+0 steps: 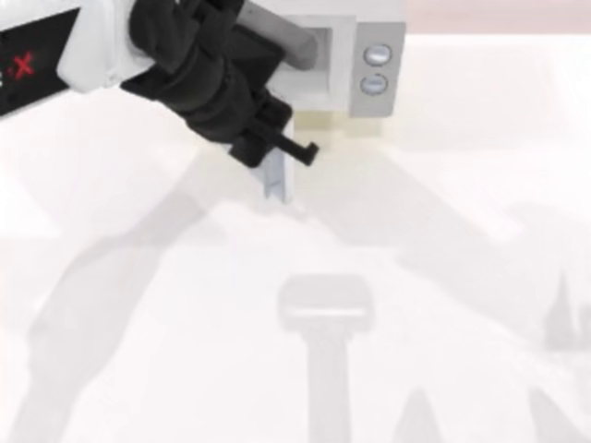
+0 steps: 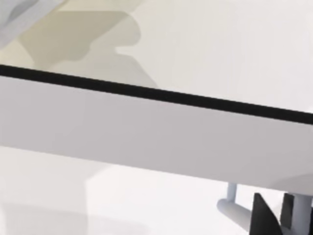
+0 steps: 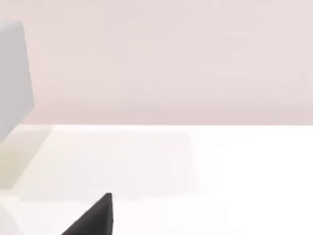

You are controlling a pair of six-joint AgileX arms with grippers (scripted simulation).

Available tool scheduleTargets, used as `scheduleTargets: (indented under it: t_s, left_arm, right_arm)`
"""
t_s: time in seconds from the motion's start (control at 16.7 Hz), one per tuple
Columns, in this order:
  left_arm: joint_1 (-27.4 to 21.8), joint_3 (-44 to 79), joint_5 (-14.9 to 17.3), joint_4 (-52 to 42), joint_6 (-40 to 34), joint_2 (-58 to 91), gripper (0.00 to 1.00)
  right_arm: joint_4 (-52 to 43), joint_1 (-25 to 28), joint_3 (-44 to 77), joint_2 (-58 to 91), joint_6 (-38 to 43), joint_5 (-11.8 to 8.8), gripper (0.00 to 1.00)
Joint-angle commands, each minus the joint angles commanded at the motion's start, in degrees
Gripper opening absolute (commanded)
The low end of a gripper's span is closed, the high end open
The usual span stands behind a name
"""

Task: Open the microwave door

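Two round knobs [image 1: 375, 69] are showing on the narrow panel of the microwave [image 1: 369, 18], which is sitting at the table's [image 1: 462, 231] far edge, near the middle. The microwave door [image 1: 277, 180] is standing swung out from the front, edge-on from above and reaching toward the table's centre. In the left wrist view it is filling the frame as a broad grey panel [image 2: 146, 132] with a black strip along one edge. With the door out, the oven's cavity [image 1: 323, 88] is lying exposed; I am seeing only its pale walls, and my own arm is hiding part of it. I am reaching my left gripper [image 1: 294, 150] over the oven's front to the door's outer end. Its fingers [image 2: 261, 223] are set narrow and are pinching the pale handle bar [image 2: 230, 208] on the door's face. My right arm is keeping off the top view, its wrist camera looking across the table at one corner of the microwave [image 3: 12, 78].
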Motion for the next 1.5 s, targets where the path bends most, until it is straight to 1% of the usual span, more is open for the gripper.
scheduleTargets:
  t_s: [0.36,0.48,0.72,0.84,1.5]
  left_arm:
    - [-0.2,-0.2,0.5,0.0,0.0,0.0,0.00]
    - [0.5,-0.8,1.3,-0.2,1.7,-0.5,0.00]
    - [2.7,-2.6,4.2,-0.6,7.5,-2.4,0.00]
    - [3.3,-3.2,4.9,-0.9,8.9,-2.7,0.00]
    - [3.3,-3.2,4.9,-0.9,8.9,-2.7,0.00]
  right_arm:
    - [0.0,0.0,0.0,0.0,0.0,0.0,1.00]
    - [0.0,0.0,0.0,0.0,0.0,0.0,1.00]
    - [0.0,0.0,0.0,0.0,0.0,0.0,1.00]
    - [0.0,0.0,0.0,0.0,0.0,0.0,1.00]
    - [0.0,0.0,0.0,0.0,0.0,0.0,1.00]
